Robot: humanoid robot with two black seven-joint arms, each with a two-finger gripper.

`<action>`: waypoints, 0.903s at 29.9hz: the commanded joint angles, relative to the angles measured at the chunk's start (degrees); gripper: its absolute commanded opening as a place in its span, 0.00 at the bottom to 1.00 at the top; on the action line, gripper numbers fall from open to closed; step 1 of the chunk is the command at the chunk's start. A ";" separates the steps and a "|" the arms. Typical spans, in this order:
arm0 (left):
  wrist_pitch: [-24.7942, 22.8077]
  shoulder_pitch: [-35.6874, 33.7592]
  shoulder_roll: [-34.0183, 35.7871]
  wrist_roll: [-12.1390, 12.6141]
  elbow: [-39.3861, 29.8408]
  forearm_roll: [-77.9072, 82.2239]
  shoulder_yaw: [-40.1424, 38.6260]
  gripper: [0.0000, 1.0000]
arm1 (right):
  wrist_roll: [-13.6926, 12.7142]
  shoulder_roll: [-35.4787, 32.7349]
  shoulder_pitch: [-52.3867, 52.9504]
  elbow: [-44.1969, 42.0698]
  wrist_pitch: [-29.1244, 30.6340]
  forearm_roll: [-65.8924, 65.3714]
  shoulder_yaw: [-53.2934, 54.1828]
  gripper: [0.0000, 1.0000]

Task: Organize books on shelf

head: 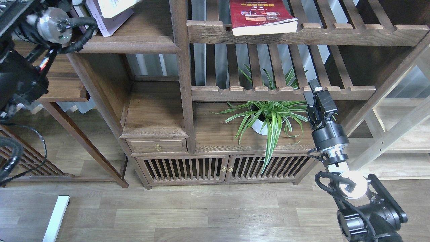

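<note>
Books (112, 15) lean, maybe 2, on shelf (131, 43).

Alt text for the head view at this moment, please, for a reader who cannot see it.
A walnut bookcase seen from above: the left arm reaches to the solid plank shelf at top left, where a lavender-white book lies under a white one, its hand out of sight. A dark red book lies flat on a slatted shelf; the right hand hangs beside a potted plant.

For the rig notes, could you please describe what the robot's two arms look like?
Both arms are black with round silver joint caps and looped black cables. The right arm ends in a boxy black gripper with black fingers. The left arm carries a small red marking.
</note>
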 commanded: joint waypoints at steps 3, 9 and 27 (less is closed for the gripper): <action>0.10 -0.11 -0.96 -0.18 1.69 0.08 0.57 0.00 | 0.00 -0.51 0.00 0.05 0.00 0.52 0.08 0.72; 0.89 -0.28 -3.42 -3.16 5.38 0.08 1.89 0.00 | 0.00 -0.69 0.00 0.05 0.00 0.78 0.17 0.72; -1.31 -2.74 -6.41 -6.06 17.34 -0.62 2.50 0.00 | 0.00 -0.78 0.00 -0.04 0.00 1.66 1.40 0.72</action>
